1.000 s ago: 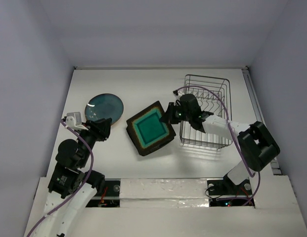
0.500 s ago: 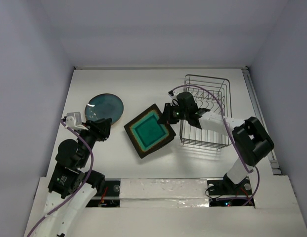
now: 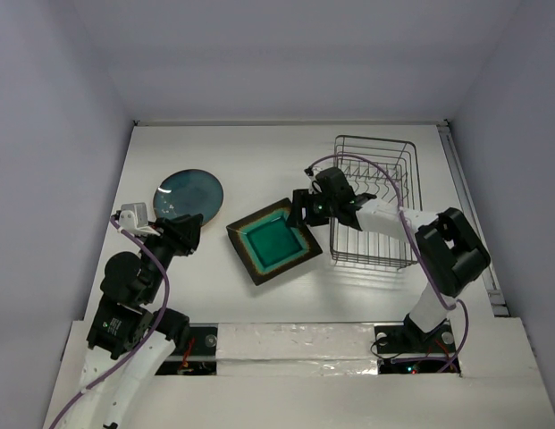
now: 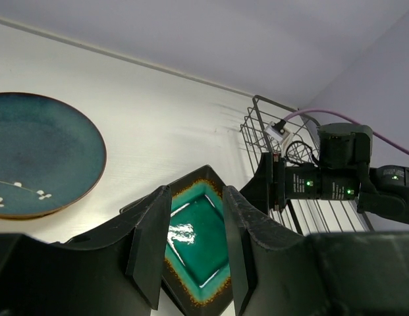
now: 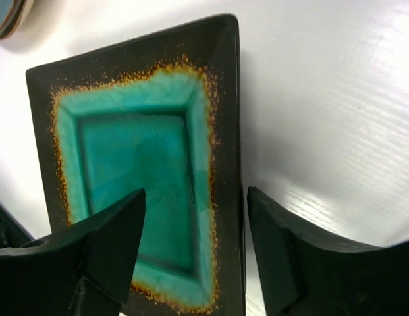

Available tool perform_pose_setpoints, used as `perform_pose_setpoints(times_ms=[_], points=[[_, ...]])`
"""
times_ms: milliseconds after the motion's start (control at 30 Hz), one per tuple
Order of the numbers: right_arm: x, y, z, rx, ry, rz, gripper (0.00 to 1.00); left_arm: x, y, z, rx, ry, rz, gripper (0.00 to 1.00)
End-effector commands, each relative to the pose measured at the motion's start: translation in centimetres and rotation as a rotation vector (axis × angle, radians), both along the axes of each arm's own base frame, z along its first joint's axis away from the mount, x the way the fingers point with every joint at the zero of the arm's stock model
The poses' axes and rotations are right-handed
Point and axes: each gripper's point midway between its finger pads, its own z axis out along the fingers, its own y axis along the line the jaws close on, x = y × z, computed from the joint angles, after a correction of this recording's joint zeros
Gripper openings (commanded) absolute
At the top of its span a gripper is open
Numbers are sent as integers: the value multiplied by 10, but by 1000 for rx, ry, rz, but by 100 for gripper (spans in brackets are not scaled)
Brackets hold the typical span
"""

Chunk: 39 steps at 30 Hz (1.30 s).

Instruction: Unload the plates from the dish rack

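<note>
Lying on the white table point(image 3: 259, 161), the square teal dark-rimmed plate point(image 3: 274, 242) sits between the round teal plate point(image 3: 189, 194) on its left and the wire dish rack point(image 3: 374, 138) on its right. The right gripper point(image 3: 304, 210) hovers at the plate's corner nearest the rack, fingers point(image 5: 105, 250) spread wide over its rim and clasping nothing. The left gripper point(image 3: 189, 231) hangs just beside the round plate, jaws parted and empty.
</note>
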Motion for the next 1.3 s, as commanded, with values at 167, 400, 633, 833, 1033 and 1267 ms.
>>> perform_pose_setpoints(times_ms=[167, 400, 633, 833, 1033, 1267], points=[[24, 6, 51, 29, -156, -31, 83, -1, 0, 19, -18, -54, -7, 34], [31, 15, 115, 153, -295, -56, 89, 0, 3, 21, -19, -57, 6, 56], [23, 0, 218, 317, -536, -120, 84, -4, 5, 27, -21, -84, 7, 99], [-14, -42, 303, 391, -759, -164, 0, -1, 7, 46, -21, -90, 25, 99], [-73, -129, 369, 415, -977, -346, 34, -4, 1, 93, -23, -161, -14, 99], [-84, -192, 348, 340, -962, -608, 99, -2, -10, 100, -37, -208, -70, 99]])
